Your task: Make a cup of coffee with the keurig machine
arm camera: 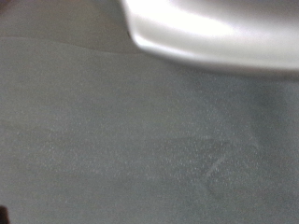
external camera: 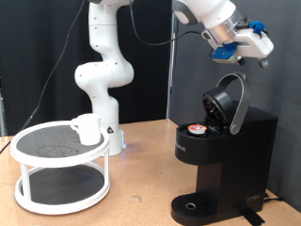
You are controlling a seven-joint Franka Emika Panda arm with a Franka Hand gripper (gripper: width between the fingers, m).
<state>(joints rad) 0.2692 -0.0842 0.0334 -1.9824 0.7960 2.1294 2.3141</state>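
Exterior looking down from above table height; wrist close-up, blurred.

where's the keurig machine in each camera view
Exterior view: the keurig machine stands at the picture's lower right, lid raised, a red-topped pod in its chamber, the pincer above it.
Wrist view: not recognisable; only blurred grey surface and a pale curved edge.
Shared landmark: none can be matched.

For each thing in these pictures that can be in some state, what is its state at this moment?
keurig machine: lid raised, drip tray bare.
pod: sitting in the open holder, red top up.
cup: upright on the top tier of the white rack, apart from the machine.
gripper: in the air above the raised lid, holding nothing that shows.
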